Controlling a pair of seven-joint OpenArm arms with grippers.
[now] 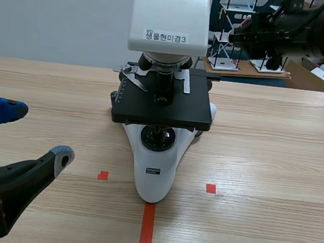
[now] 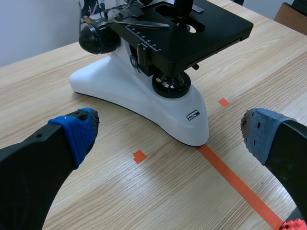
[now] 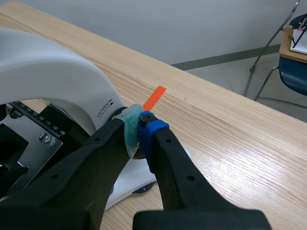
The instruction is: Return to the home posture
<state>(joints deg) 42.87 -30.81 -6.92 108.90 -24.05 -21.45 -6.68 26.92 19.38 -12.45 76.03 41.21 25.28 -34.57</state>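
A white and black microscope [image 1: 163, 98] stands at the middle of the wooden table [image 1: 263, 155]. My left gripper [image 1: 38, 134] hovers low at the near left, open and holding nothing. The left wrist view shows its blue pads wide apart, with the microscope's white base [image 2: 144, 91] ahead of the left gripper [image 2: 170, 134]. My right arm [image 1: 302, 26] is raised across the far right, its fingers visible just right of the microscope head. In the right wrist view the right gripper [image 3: 139, 130] is shut, pads pressed together beside the microscope's curved white arm [image 3: 48, 72], gripping nothing I can see.
An orange tape line [image 1: 147, 230] runs from the microscope base to the near edge, with small orange squares [image 1: 103, 175] on each side. Wire-frame models [image 1: 229, 30] stand on a bench behind the table. A blue chair [image 3: 293, 72] stands beyond the table's far edge.
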